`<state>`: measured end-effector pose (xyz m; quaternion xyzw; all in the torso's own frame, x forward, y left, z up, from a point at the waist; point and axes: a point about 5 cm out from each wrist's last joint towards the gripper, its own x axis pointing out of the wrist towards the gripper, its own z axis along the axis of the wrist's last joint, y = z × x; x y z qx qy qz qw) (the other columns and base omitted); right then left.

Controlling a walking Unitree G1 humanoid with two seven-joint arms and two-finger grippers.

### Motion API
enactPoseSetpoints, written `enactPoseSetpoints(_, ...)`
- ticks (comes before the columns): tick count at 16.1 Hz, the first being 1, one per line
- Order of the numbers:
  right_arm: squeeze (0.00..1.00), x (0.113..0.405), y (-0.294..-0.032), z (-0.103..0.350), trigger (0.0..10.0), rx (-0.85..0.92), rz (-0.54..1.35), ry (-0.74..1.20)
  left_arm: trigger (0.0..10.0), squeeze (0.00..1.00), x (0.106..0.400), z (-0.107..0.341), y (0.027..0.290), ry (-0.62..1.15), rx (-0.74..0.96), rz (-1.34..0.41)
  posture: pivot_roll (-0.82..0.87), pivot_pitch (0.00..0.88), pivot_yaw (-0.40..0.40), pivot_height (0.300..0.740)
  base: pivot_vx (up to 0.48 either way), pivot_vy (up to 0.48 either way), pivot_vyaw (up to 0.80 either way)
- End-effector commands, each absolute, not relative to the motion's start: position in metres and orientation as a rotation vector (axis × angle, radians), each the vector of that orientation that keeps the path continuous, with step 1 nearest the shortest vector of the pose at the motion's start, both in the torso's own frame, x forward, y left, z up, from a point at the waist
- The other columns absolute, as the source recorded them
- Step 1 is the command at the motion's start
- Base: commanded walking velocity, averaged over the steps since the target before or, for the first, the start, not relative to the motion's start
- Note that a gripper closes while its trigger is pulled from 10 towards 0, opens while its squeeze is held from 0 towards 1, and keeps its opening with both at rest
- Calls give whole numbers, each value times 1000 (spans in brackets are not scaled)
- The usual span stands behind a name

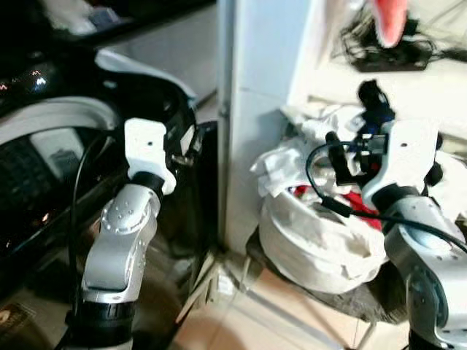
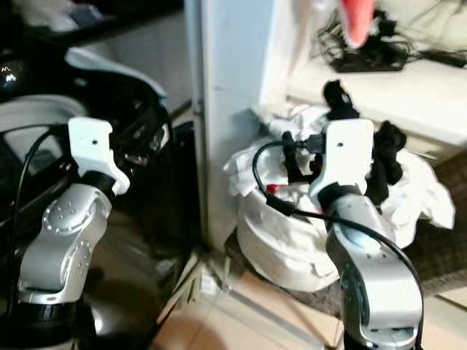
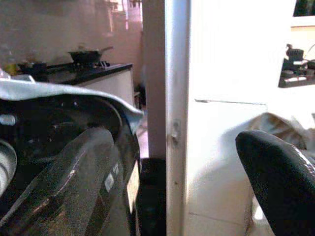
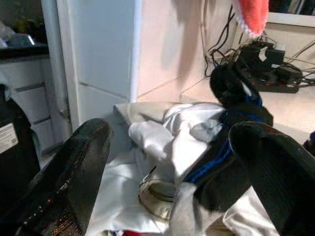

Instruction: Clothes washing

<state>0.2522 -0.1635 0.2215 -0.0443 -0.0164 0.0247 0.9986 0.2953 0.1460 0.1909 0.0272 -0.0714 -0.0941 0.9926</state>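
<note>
A pile of white laundry point(image 1: 321, 226) fills a round basket right of a white pillar, with a black and blue garment point(image 4: 231, 123) on top and something red point(image 1: 357, 200) showing in the heap. My right gripper point(image 4: 172, 162) hovers just over the pile, open, its fingers point(image 4: 69, 177) spread wide with nothing between them. To the left stands the dark washing machine point(image 1: 51, 117) with its white door ring, a pale trim along its top edge. My left gripper point(image 3: 172, 196) is raised in front of the machine, open and holding nothing.
The white pillar point(image 1: 255, 109) separates the machine from the basket, and the machine's black side has a sticker point(image 3: 133, 182) on it. Behind the basket, a white shelf carries a power strip and cables point(image 1: 394, 51). A pink-red item point(image 1: 390, 18) hangs above. A stove with a pan point(image 3: 88, 54) is far behind.
</note>
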Motion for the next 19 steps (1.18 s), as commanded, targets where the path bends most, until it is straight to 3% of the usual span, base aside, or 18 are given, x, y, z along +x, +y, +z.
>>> enactPoseSetpoints(1,0,255,-162,223,10000,-80,69,-27,10000,0,292,192,151,-144,59,-169,-61,0,-28,740,262,0,0)
enactPoseSetpoints(7,0,253,-158,218,10000,-40,76,-12,10000,0,293,197,152,-156,74,-185,-59,0,-10,740,265,0,0)
enactPoseSetpoints(11,0,246,-157,216,10000,-9,61,-14,10000,0,293,199,149,-154,64,-215,-75,0,17,740,303,0,-569)
enactPoseSetpoints(19,0,250,-162,220,10000,-41,40,-12,10000,0,295,198,148,-148,46,-176,-79,0,6,740,0,0,0)
